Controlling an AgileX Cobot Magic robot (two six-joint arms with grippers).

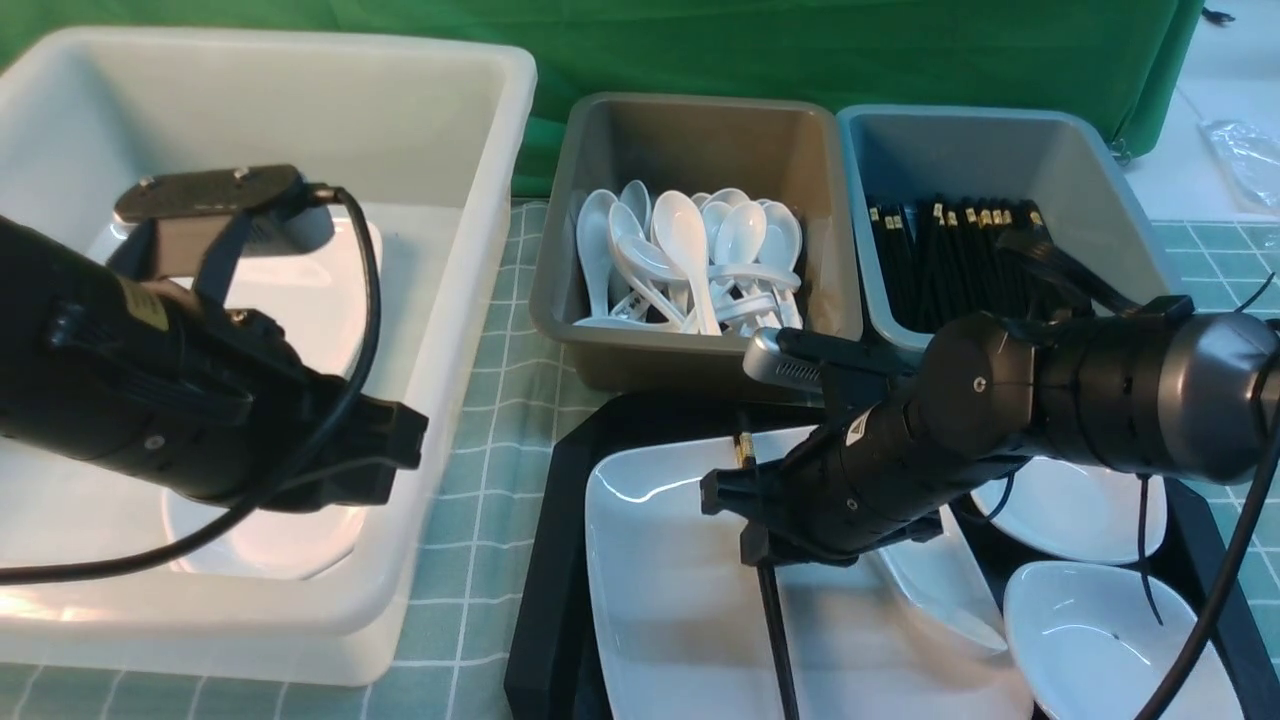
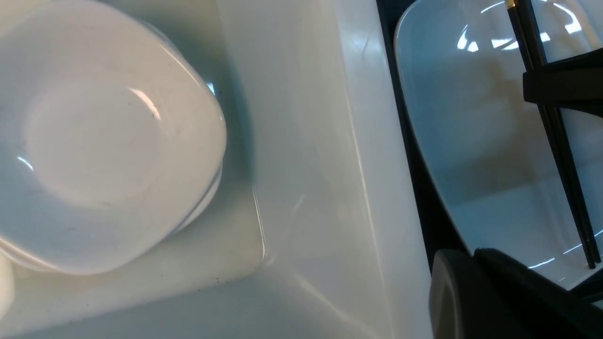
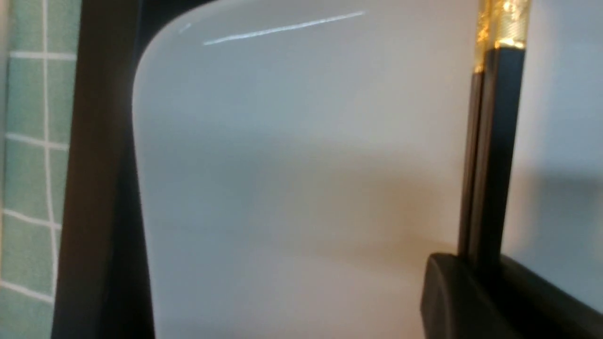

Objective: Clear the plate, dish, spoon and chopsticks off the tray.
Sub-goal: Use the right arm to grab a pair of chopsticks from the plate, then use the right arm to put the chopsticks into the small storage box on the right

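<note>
**Green-checked worktop (image 1: pixel 480 400), chopsticks (image 1: pixel 776 620) pinched**

White tub (image 1: pixel 480 130) on the left, left fingers (image 1: pixel 400 440) shut and empty above it. Black tray (image 1: pixel 558 580) beside it carries the big square plate (image 1: pixel 680 600). Over that plate run the black chopsticks, right fingers (image 1: pixel 722 490) clamped round them near the gold-banded end; whether they touch it I cannot tell.

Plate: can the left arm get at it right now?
Probably yes: the plate lies bare on its left side, near the tub the left arm hangs over. But the right arm leans across its middle, jaws shut on the chopsticks, so a lift risks a clash.
</note>
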